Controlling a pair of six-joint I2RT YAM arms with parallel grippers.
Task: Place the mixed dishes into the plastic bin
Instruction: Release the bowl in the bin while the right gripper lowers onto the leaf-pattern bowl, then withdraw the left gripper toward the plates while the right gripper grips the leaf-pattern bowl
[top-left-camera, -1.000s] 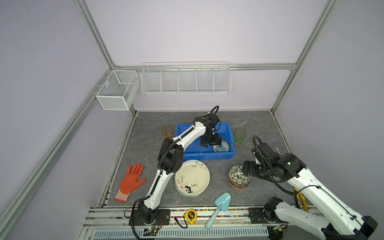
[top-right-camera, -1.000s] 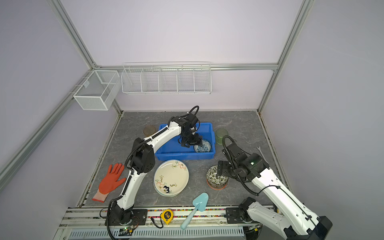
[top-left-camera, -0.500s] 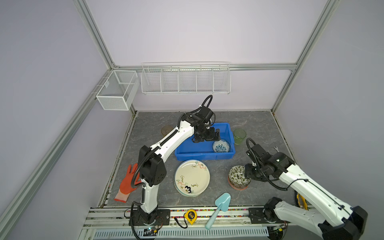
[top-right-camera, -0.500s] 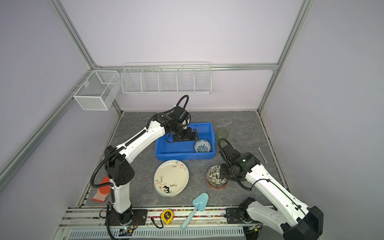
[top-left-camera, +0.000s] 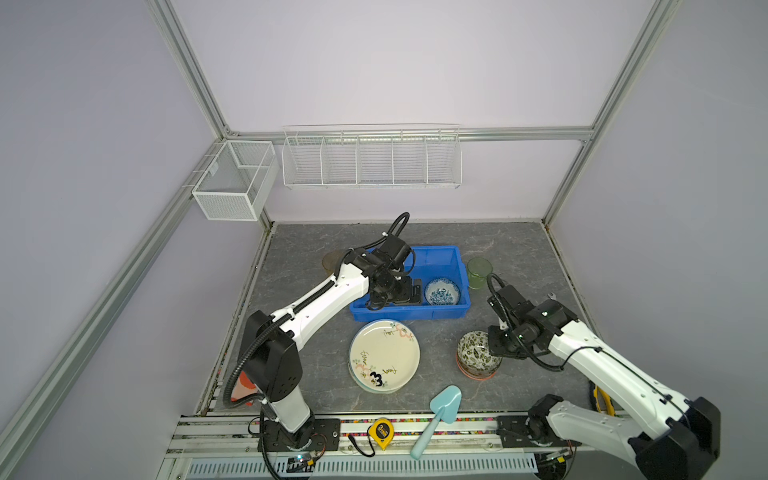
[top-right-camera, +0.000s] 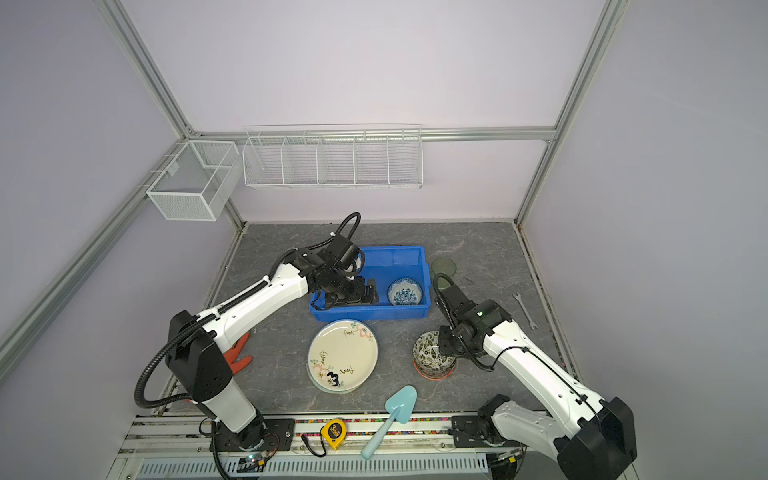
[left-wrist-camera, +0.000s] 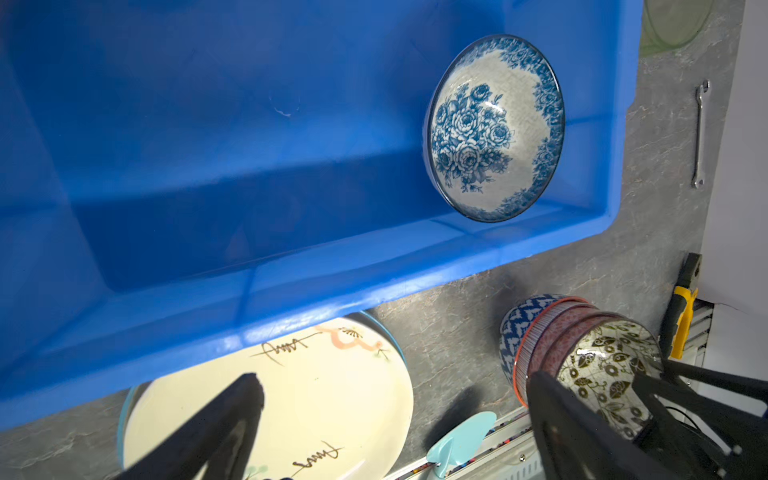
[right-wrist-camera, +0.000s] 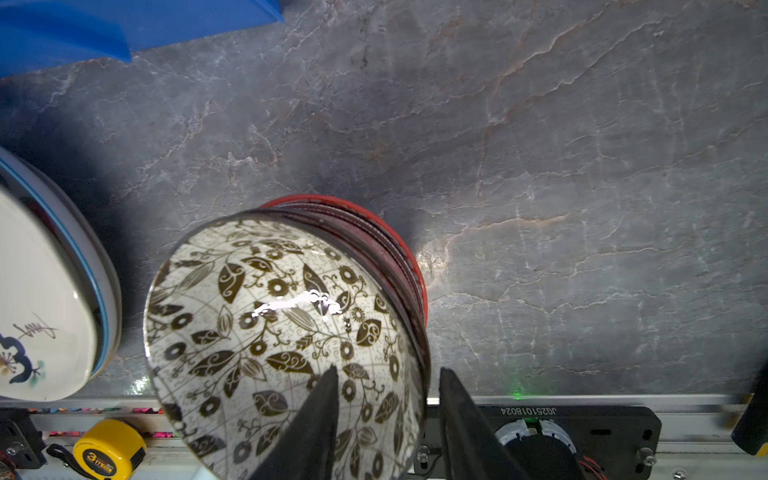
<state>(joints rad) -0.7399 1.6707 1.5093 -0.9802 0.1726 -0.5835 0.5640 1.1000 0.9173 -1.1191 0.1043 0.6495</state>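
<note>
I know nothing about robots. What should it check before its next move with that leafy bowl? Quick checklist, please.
1. Right gripper astride the leaf-patterned bowl rim: ok.
2. Jaws tight on that rim: cannot tell.
3. Bowls beneath left free: cannot tell.
4. Room in the blue bin beside the blue bowl: ok.
5. Left gripper clear of the bin: not ok, it hangs open over it.

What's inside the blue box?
One blue flowered bowl sits near one end of the bin. The open left gripper hangs above its middle. The arm hides the corner under it.
</note>
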